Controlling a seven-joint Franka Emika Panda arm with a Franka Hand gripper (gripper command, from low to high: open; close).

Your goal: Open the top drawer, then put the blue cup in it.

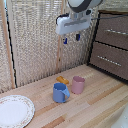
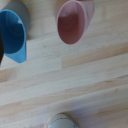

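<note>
Nearest the exterior camera, a white plate (image 1: 15, 110) with a speckled rim lies flat on the pale wooden worktop (image 1: 95, 107), at the exterior view's lower left. Everything else is placed here from the blue cup (image 1: 60, 93), which stands upright on the worktop near the middle of that view.

Just beside the blue cup, on the exterior view's right, stands the pink cup (image 1: 78, 85), also upright; whether the two touch cannot be told. Just behind the blue cup, between the two cups, a small orange thing (image 1: 62, 79) lies on the worktop; its kind is too blurred to name. The plate lies well apart from the blue cup, toward the exterior view's left.

High above the blue cup hangs the pincer (image 1: 71, 38), its two dark blue-tipped fingers pointing down with a clear gap between them, spread and holding nothing.

Well away from the blue cup, at the exterior view's upper right, stands a dark-brown cabinet. Its top drawer (image 1: 114, 32) sits flush and closed, with a silver bar handle across its front. The lower drawer (image 1: 109, 59) beneath it is closed too.

From the wrist, the blue cup (image 2: 12, 35) and pink cup (image 2: 74, 21) are seen from above, both empty, apart from each other on the boards.
</note>
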